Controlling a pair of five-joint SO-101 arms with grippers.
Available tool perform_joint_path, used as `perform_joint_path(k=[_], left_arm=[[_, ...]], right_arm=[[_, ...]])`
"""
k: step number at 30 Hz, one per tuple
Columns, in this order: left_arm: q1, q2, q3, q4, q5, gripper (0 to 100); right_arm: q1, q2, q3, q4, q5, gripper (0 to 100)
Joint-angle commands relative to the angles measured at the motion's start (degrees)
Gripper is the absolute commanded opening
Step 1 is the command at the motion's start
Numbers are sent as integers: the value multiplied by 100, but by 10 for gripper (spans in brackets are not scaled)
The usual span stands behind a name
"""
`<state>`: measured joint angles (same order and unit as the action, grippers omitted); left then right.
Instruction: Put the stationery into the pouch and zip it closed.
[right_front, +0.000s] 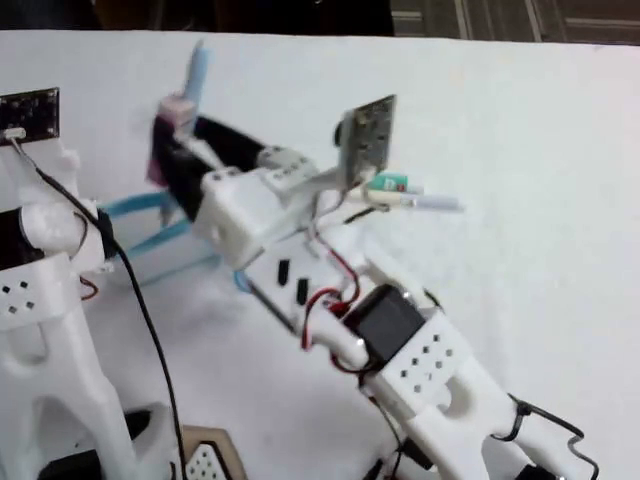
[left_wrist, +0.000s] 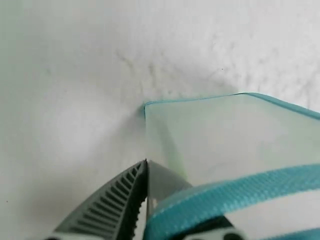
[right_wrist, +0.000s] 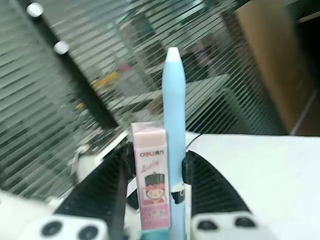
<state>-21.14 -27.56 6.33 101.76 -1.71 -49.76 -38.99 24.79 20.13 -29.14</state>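
My right gripper hangs above the table, shut on a pink eraser and a light blue pen, both held upright side by side between its black fingers. Below them lies the clear pouch with teal trim. My left gripper is shut on the pouch's teal zip band near one corner. In the high view the left arm stands at the table's left edge.
A white and green pen lies on the white table, just beyond the right arm's wrist board. The right arm's body crosses the middle from the near right. Open table surface stretches to the far right.
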Motion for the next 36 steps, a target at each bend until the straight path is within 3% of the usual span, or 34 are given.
perform_joint_path(k=[1, 12, 17, 23, 30, 36], left_arm=[[66, 198, -44, -105, 70, 21], [57, 198, -44, -79, 70, 21], [57, 198, -44, -114, 70, 21], [57, 189, -53, -97, 70, 21], [57, 189, -44, -114, 70, 21], [57, 198, -35, -114, 70, 21]], right_arm=[[-66, 215, -53, -207, -9, 17], [242, 1051, 237, -866, 18, 17], [40, 1015, 615, -716, 1011, 17], [-163, 927, 1152, -1077, 1618, 19], [-321, 884, 1398, -892, 1846, 223], [-505, 875, 1081, -602, 1846, 235]])
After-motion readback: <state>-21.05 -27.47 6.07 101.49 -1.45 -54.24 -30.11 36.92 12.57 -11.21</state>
